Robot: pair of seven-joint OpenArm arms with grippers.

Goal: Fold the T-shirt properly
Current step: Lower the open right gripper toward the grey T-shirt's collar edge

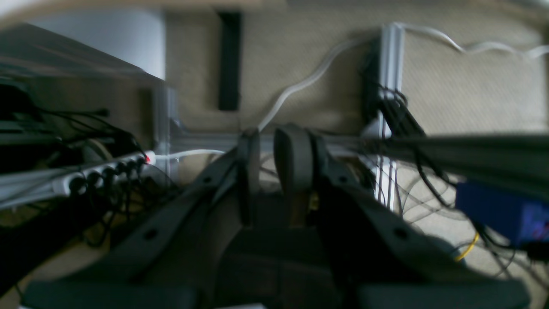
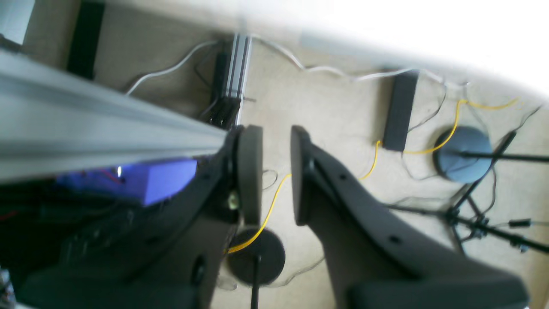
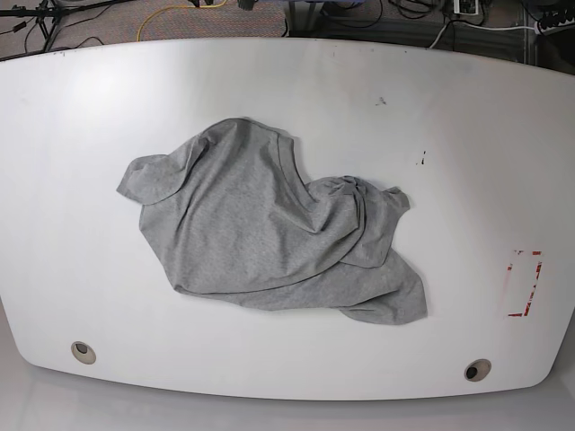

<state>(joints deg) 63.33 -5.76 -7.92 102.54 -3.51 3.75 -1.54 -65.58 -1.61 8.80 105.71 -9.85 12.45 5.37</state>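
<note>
Over carpet (image 2: 343,111), 2 empty, slightly parted claws (image 2: 276,171).

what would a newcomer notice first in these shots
A crumpled grey T-shirt lies in a heap at the middle of the white table, with no arm near it. Both wrist views look down at carpet strewn with cables; the right gripper has its jaws apart and empty.

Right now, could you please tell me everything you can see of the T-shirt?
The T-shirt is heather-grey, soft-looking cotton, lying crumpled and unfolded near the middle of the white table. One short sleeve sticks out at the base view's left, the hem trails toward the lower right, and folds bunch near the centre. No lettering shows. Only the table touches it.
</note>
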